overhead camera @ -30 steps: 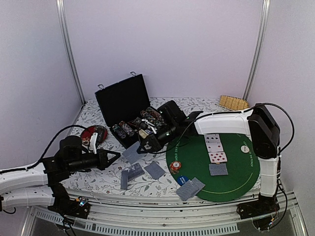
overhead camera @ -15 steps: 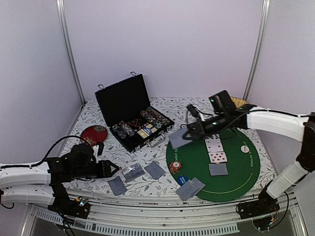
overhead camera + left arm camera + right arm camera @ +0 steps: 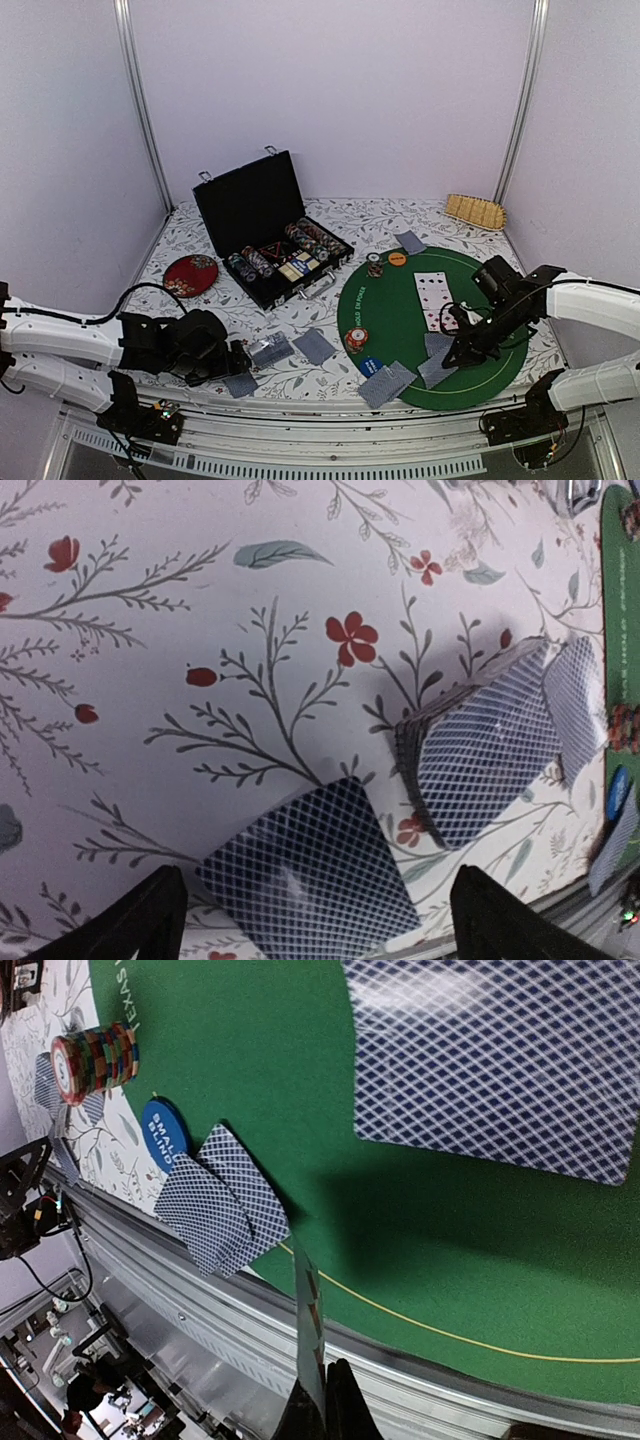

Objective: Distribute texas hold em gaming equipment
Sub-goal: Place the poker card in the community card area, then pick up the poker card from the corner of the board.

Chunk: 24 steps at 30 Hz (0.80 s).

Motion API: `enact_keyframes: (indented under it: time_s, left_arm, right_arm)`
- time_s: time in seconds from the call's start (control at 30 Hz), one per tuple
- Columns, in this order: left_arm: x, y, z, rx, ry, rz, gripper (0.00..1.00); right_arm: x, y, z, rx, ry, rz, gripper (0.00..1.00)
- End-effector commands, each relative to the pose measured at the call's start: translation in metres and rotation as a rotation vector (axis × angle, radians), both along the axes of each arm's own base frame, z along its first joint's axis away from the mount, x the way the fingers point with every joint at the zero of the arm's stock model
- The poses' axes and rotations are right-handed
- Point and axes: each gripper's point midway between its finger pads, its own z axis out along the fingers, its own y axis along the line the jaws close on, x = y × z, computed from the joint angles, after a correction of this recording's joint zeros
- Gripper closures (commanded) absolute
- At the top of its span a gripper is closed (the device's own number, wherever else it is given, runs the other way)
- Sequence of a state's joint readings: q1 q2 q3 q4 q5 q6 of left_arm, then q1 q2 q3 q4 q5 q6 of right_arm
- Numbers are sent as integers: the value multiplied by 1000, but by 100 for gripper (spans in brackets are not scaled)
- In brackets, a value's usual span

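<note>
A blue-backed card (image 3: 310, 880) lies flat on the floral cloth between the spread fingers of my left gripper (image 3: 315, 930), which is open and holds nothing; the same card (image 3: 238, 384) is near the front edge. The deck (image 3: 480, 750) lies just beyond it. My right gripper (image 3: 328, 1395) is shut on a card (image 3: 310, 1330) held edge-on over the front rim of the green mat (image 3: 490, 365). A face-down card (image 3: 500, 1060) lies on the mat ahead of it. A chip stack (image 3: 95, 1060), a blue disc (image 3: 165, 1132) and two overlapped cards (image 3: 220, 1205) lie to the left.
The open black case (image 3: 250, 205) with chips stands at the back, with a red dish (image 3: 191, 275) to its left. Face-up cards (image 3: 432, 288) lie mid-mat. An orange disc (image 3: 397, 259), chips (image 3: 374, 265) and a card (image 3: 410, 242) sit at the mat's far edge. A metal rail (image 3: 200, 1290) runs along the table front.
My left gripper opened and came down over a card on the cloth. My right arm swung from the case across the mat's far side to its front right, a card in its grip.
</note>
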<state>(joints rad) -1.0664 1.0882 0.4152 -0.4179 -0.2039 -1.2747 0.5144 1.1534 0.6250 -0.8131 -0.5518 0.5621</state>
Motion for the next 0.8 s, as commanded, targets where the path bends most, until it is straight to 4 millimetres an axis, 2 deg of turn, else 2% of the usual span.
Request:
enact_keyframes:
  time_s: [0.0,0.1,0.17,0.2,0.27,0.3,0.37,0.43,0.53,0.63,0.77]
  left_arm:
    - [-7,11,-13,50,42,77,2]
    - [-6,12,-15,55,38,93,2]
    - [-3,11,-14,56,28,96,2]
    - [-2,9,-14,50,23,93,2]
    - [-2,7,-18,49,23,85,2]
    - [-3,7,-21,54,31,86,2]
    - [-6,10,-30,81,59,89,2]
    - [-9,13,-35,98,80,96,4]
    - [-10,12,-33,86,82,97,16]
    - [-10,15,-30,72,71,108,28]
    - [-11,23,-28,48,57,141,53]
  right_arm:
    - [-11,-21,-8,-97,42,-48,97]
    - [-4,-28,-10,-135,3,-91,97]
    - [5,-34,-9,-172,-41,-130,92]
    - [9,-38,-8,-193,-55,-149,88]
    - [17,-46,-6,-241,-93,-178,64]
    - [20,-49,-5,-262,-103,-186,59]
    - [24,-57,-2,-319,-117,-193,50]
    - [29,-62,6,-342,-152,-199,46]
    - [41,-60,22,-330,-218,-209,42]
    - [47,-59,31,-330,-241,-205,39]
    - [59,-46,42,-261,-301,-190,38]
